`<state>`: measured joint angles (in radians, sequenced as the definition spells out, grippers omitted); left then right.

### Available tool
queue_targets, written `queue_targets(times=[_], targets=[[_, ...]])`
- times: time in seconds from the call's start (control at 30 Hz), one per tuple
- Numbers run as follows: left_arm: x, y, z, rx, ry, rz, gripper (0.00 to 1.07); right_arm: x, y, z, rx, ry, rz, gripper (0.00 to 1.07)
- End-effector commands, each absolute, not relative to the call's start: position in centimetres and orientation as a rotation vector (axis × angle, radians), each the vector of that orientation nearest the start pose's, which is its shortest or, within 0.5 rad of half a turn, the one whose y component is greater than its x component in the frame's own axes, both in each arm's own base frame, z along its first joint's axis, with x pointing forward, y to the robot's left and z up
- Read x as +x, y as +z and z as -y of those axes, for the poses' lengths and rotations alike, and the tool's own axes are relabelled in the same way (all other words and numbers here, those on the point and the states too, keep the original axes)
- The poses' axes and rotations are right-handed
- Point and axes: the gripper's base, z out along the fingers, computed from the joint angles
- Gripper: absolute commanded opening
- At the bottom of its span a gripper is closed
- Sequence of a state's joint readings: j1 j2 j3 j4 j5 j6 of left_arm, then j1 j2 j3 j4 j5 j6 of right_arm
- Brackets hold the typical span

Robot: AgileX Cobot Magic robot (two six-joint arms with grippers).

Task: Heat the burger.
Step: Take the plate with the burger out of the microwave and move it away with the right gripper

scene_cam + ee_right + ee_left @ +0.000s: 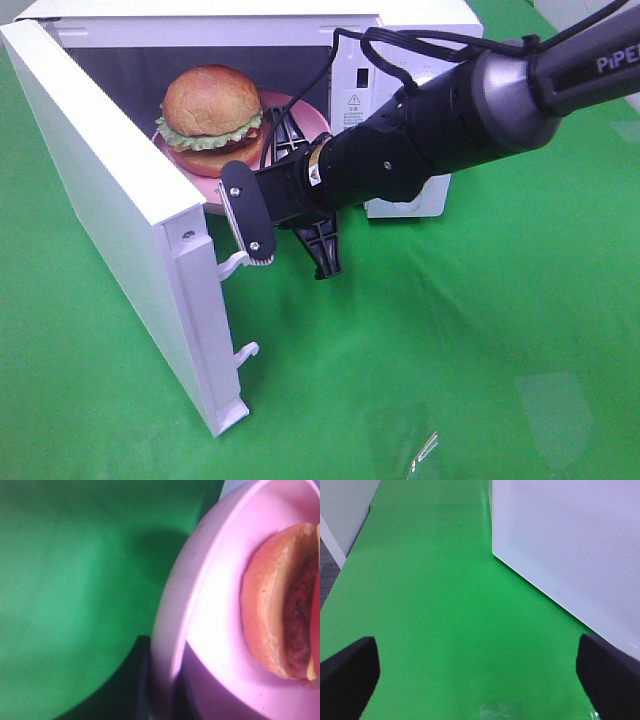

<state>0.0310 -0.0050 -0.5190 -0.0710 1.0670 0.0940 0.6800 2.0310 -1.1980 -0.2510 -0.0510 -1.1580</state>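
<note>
The burger [212, 100], with its golden bun and green lettuce, rests on a round pink plate [208, 176] in the mouth of the open microwave [420, 25]. My right gripper [280, 140] reaches in from the right, its black fingers shut on the plate's right rim. In the right wrist view the burger [272, 605] and the plate [215, 605] fill the right half, with a dark finger [145, 680] at the rim. I cannot tell whether the plate touches the oven floor. My left gripper [480, 680] is open and holds nothing over the green cloth.
The microwave door [110, 200] stands swung out to the front left, with its white latch hooks [235, 262] beside my right wrist. A white perforated microwave wall [570, 555] is close to my left gripper. Green cloth [450, 350] covers the table.
</note>
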Motion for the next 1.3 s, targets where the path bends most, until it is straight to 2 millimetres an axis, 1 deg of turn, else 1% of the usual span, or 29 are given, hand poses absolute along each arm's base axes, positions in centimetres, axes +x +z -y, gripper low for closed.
queue_targets(times=[0.03,0.07,0.17,0.2,0.23,0.3,0.33,0.37,0.47,0.5,0.6,0.67,0.7,0.73,0.77,0.8,0.83,0.87,0.97,1.0,1.03,1.07,1.1,1.13,1.17,1.2,1.23,1.27,1.3], targets=[[-0.9,28.1,0.6,0.069,-0.013,-2.021,1.00,33.3,16.4,-26.2,-1.890,-0.366,-1.162,0.00],[-0.9,28.1,0.6,0.069,-0.013,-2.021,1.00,32.7,16.7,-25.9,-1.884,-0.364,-1.156,0.00],[-0.9,28.1,0.6,0.069,-0.013,-2.021,1.00,32.4,16.7,-25.7,-1.884,-0.363,-1.156,0.00],[-0.9,28.1,0.6,0.069,-0.013,-2.021,1.00,31.8,16.7,-25.2,-1.886,-0.361,-1.150,0.00],[-0.9,28.1,0.6,0.069,-0.013,-2.021,1.00,31.8,16.7,-25.2,-1.886,-0.361,-1.150,0.00],[-0.9,28.1,0.6,0.069,-0.013,-2.021,1.00,30.6,16.7,-24.3,-1.915,-0.364,-1.128,0.00],[-0.9,28.1,0.6,0.069,-0.013,-2.021,1.00,30.6,16.7,-24.3,-1.915,-0.364,-1.128,0.00],[-0.9,28.1,0.6,0.069,-0.013,-2.021,1.00,29.9,16.8,-23.8,-1.928,-0.365,-1.122,0.00],[-0.9,28.1,0.6,0.069,-0.013,-2.021,1.00,29.4,17.1,-23.4,-1.928,-0.364,-1.123,0.00],[-0.9,28.1,0.6,0.069,-0.013,-2.021,1.00,28.8,17.3,-23.0,-1.930,-0.363,-1.125,0.00],[-0.9,28.1,0.6,0.069,-0.013,-2.021,1.00,28.5,17.4,-22.7,-1.931,-0.363,-1.125,0.00],[-0.9,28.1,0.6,0.069,-0.013,-2.021,1.00,27.2,17.7,-21.7,-1.938,-0.361,-1.129,0.00],[-0.9,28.1,0.6,0.069,-0.013,-2.021,1.00,27.2,17.7,-21.7,-1.938,-0.361,-1.129,0.00],[-0.9,28.1,0.6,0.069,-0.013,-2.021,1.00,26.5,17.9,-21.2,-1.945,-0.361,-1.132,0.00],[-0.9,28.1,0.6,0.069,-0.013,-2.021,1.00,26.5,17.9,-21.2,-1.945,-0.361,-1.132,0.00],[-0.9,28.1,0.6,0.069,-0.013,-2.021,1.00,25.8,18.0,-20.6,-1.951,-0.359,-1.136,0.00],[-0.9,28.1,0.6,0.069,-0.013,-2.021,1.00,25.8,18.0,-20.6,-1.951,-0.359,-1.136,0.00],[-0.9,28.1,0.6,0.069,-0.013,-2.021,1.00,25.0,18.2,-20.0,-1.951,-0.357,-1.142,0.00],[-0.9,28.1,0.6,0.069,-0.013,-2.021,1.00,24.0,18.7,-19.2,-1.947,-0.361,-1.140,0.00],[-0.9,28.1,0.6,0.069,-0.013,-2.021,1.00,24.0,18.7,-19.2,-1.947,-0.361,-1.140,0.00],[-0.9,28.1,0.6,0.069,-0.013,-2.021,1.00,23.3,19.0,-18.6,-1.948,-0.361,-1.153,0.00],[-0.9,28.1,0.6,0.069,-0.013,-2.021,1.00,23.3,19.0,-18.6,-1.948,-0.361,-1.153,0.00],[-0.9,28.1,0.6,0.069,-0.013,-2.021,1.00,22.6,19.2,-17.9,-1.953,-0.358,-1.174,0.00],[-0.9,28.1,0.6,0.069,-0.013,-2.021,1.00,22.6,19.2,-17.9,-1.953,-0.358,-1.174,0.00],[-0.9,28.1,0.6,0.069,-0.013,-2.021,1.00,21.9,19.4,-17.3,-1.949,-0.355,-1.190,0.00],[-0.9,28.1,0.6,0.069,-0.013,-2.021,1.00,21.9,19.4,-17.3,-1.949,-0.355,-1.190,0.00],[-0.9,28.1,0.6,0.069,-0.013,-2.021,1.00,21.1,19.9,-16.7,-1.942,-0.358,-1.194,0.00],[-0.9,28.1,0.6,0.069,-0.013,-2.021,1.00,21.1,19.9,-16.7,-1.942,-0.358,-1.194,0.00],[-0.9,28.1,0.6,0.069,-0.013,-2.021,1.00,20.3,20.2,-16.0,-1.941,-0.359,-1.210,0.00]])
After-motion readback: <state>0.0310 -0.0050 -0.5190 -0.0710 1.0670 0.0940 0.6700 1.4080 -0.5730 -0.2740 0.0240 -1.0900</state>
